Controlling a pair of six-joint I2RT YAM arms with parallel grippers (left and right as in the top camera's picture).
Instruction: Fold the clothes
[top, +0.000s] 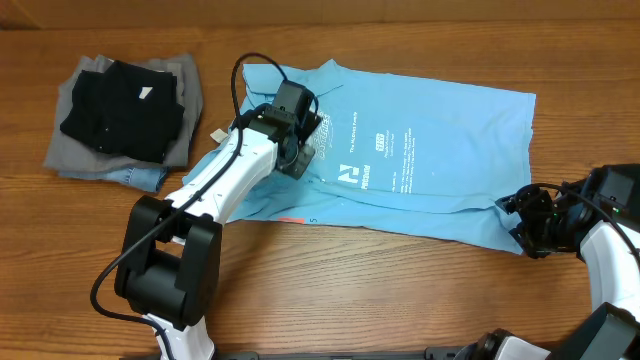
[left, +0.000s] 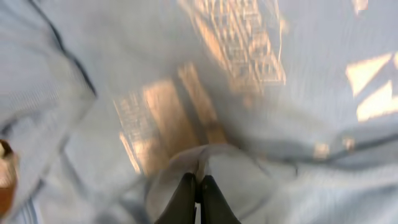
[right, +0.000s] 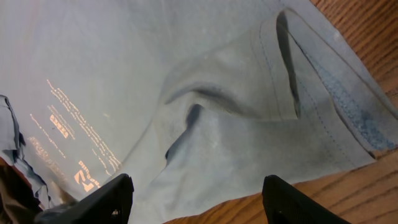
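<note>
The sky-blue shirt (top: 420, 160) lies spread across the middle of the table, lettering up. My left gripper (top: 300, 150) is over its left part near the collar, shut on a pinch of the blue cloth (left: 205, 165). My right gripper (top: 522, 222) is open at the shirt's lower right corner, its fingers (right: 196, 196) wide on either side of the shirt's hem (right: 249, 143) and the bare wood. A stack of folded clothes (top: 125, 120), black on grey on denim, sits at the far left.
The wooden table (top: 400, 290) shows bare along the front. A black cable (top: 238, 80) loops from the left arm over the shirt's left end. A small orange tag (top: 290, 220) lies at the shirt's front edge.
</note>
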